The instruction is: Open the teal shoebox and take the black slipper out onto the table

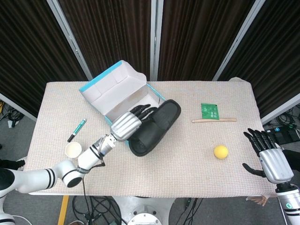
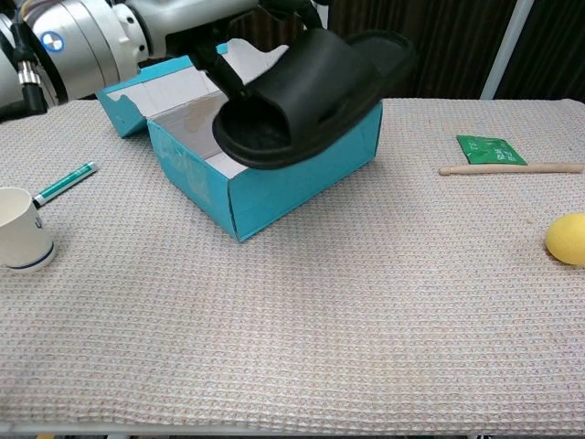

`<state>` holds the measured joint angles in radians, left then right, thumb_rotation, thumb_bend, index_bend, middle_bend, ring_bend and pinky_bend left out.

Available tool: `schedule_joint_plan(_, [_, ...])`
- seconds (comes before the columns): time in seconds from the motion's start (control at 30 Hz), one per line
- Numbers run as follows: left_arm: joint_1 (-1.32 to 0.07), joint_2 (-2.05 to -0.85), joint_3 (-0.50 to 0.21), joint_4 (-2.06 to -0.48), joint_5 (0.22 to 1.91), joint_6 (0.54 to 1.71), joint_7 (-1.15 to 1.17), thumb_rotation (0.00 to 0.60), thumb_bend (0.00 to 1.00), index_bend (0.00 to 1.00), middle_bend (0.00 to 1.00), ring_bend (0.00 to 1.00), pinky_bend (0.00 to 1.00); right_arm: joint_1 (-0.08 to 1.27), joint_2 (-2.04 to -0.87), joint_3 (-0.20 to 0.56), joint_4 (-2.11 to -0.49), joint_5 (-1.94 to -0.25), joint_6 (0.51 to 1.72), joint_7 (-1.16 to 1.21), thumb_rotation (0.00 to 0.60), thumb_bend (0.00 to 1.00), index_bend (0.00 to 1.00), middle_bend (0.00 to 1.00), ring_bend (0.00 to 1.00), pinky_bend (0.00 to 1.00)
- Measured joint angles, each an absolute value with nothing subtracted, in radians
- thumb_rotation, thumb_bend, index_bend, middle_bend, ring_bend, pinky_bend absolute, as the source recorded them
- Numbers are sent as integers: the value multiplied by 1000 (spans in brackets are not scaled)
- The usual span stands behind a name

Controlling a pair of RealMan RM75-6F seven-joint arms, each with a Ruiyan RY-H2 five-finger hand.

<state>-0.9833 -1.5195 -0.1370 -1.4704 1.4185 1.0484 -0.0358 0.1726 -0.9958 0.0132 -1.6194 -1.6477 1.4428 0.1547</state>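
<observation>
We see the left hand [image 1: 127,125] gripping the black slipper [image 2: 306,96] above the open teal shoebox [image 2: 274,187] – only the head view shows the right hand [image 1: 273,161], fingers spread, holding nothing.

Cloth-covered bench [image 1: 178,154] with teal shoebox [image 2: 274,187], green marker [image 1: 77,130], paper cup [image 1: 73,149], green packet [image 1: 210,111], wooden stick [image 1: 213,120], yellow ball [image 1: 221,151].

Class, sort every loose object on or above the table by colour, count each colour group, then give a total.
Teal: 1, open teal cardboard shoebox
Black: 1, black rubber slipper
Green: 2, green marker pen, green sachet
White: 1, white paper cup
Yellow: 1, yellow ball
Tan: 1, wooden stick
Total: 7
</observation>
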Motion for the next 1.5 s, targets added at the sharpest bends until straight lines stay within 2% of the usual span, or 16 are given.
schedule_joint_plan(0.23, [-1018,-1572,-139,-1531,1379,917,-29,600,360,410,50,0,110,171,-994,14,-1620,-1644,1443,155,600,83,6,23,0,15])
schedule_joint_plan(0.3, [-1025,-1599,-140,-1528,1366,904,-5,600,295,324,48,0,109,171,-995,13,-1619,-1644,1444,157,600,84,6,23,0,15])
schedule_joint_plan(0.37, [-1031,-1619,-141,-1521,1347,893,32,592,160,164,26,0,108,171,-996,13,-1617,-1645,1444,157,600,84,6,23,0,15])
schedule_joint_plan(0.43, [-1034,-1635,-145,-1516,1322,884,69,525,90,93,8,0,108,170,-994,12,-1617,-1645,1445,158,600,84,6,23,0,15])
schedule_joint_plan(0.57, [-1034,-1662,-154,-1504,1275,880,143,373,39,60,2,0,101,168,-992,13,-1617,-1648,1451,159,600,84,6,23,0,15])
schedule_joint_plan(0.63, [-1030,-1665,-157,-1504,1260,882,165,326,28,53,0,0,96,168,-993,12,-1617,-1650,1452,159,600,85,6,23,0,15])
schedule_joint_plan(0.7, [-1023,-1662,-162,-1512,1246,886,176,304,21,52,0,0,96,169,-995,12,-1616,-1652,1452,159,600,84,6,23,0,15])
schedule_joint_plan(0.77, [-1014,-1648,-165,-1527,1245,893,171,315,19,52,0,0,95,170,-996,12,-1615,-1651,1451,161,600,84,6,23,0,15])
schedule_joint_plan(0.8, [-1008,-1639,-167,-1534,1246,898,166,342,18,52,0,0,95,170,-996,13,-1614,-1651,1452,162,600,84,6,23,0,15])
schedule_joint_plan(0.87, [-988,-1608,-170,-1550,1246,916,148,475,16,55,0,0,95,170,-995,15,-1613,-1650,1454,166,600,84,6,23,0,15])
schedule_joint_plan(0.9, [-977,-1591,-171,-1557,1244,925,141,561,16,60,0,0,95,170,-994,15,-1612,-1649,1454,168,600,84,6,24,0,15])
schedule_joint_plan(0.93, [-964,-1571,-172,-1563,1240,936,136,599,16,68,0,0,95,170,-992,16,-1611,-1647,1452,169,600,85,7,24,0,15])
schedule_joint_plan(1.03, [-904,-1490,-175,-1582,1208,988,128,600,17,90,2,0,97,173,-990,17,-1608,-1638,1441,170,600,90,13,31,0,15])
schedule_joint_plan(1.23, [-735,-1311,-168,-1625,1098,1161,157,600,18,120,22,0,97,189,-1002,18,-1594,-1630,1412,194,600,117,16,49,0,16])
schedule_joint_plan(1.37, [-599,-1242,-138,-1607,1062,1271,163,600,18,135,28,0,97,200,-1011,19,-1569,-1625,1393,233,600,129,18,49,0,16])
schedule_joint_plan(1.5, [-476,-1177,-84,-1593,1054,1325,134,600,18,138,31,0,92,208,-1021,19,-1551,-1625,1385,259,600,125,18,49,0,16])
